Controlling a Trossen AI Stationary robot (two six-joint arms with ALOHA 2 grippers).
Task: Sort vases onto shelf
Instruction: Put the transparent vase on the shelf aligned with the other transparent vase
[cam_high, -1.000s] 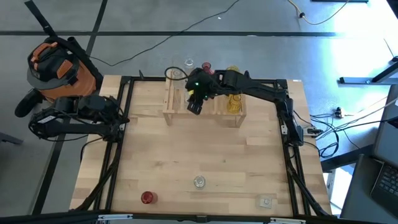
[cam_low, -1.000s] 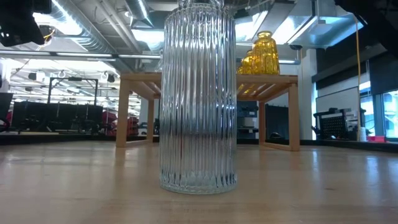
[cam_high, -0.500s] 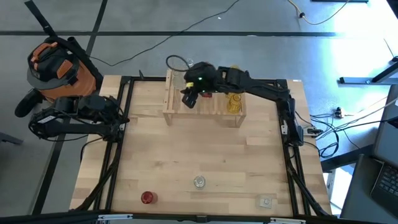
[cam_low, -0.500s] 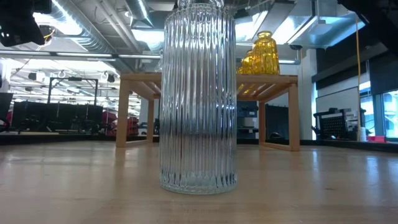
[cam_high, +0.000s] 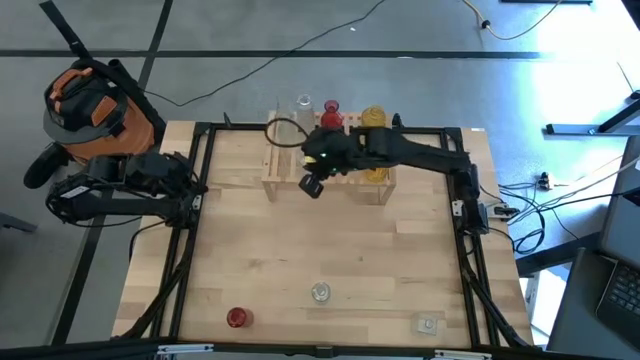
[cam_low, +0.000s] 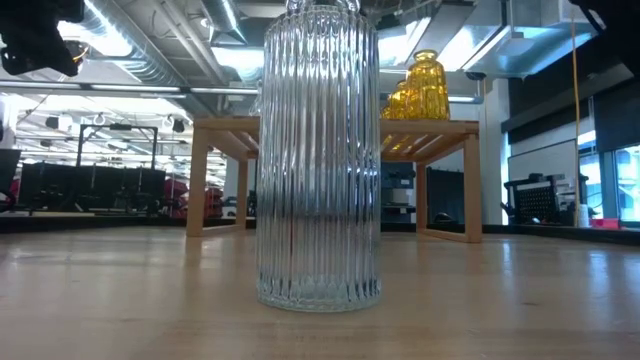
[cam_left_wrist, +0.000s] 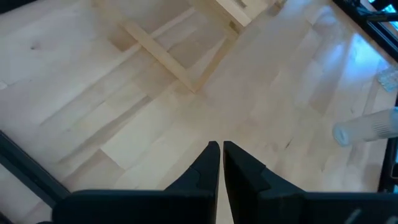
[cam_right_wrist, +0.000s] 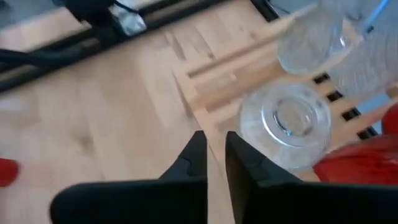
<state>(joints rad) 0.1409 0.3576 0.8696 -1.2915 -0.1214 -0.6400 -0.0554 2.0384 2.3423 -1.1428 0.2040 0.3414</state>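
The right gripper (cam_high: 311, 186) hangs empty over the front edge of the shelf (cam_high: 272, 178), its fingers drawn to a narrow gap. Clear, red and yellow vases (cam_high: 372, 118) stand along the shelf's back, while a red vase (cam_high: 235, 318) and two clear ones wait on the desk (cam_high: 330, 250) near its front edge. The left gripper (cam_left_wrist: 218, 163), fingers nearly together, rests at the desk's left side.
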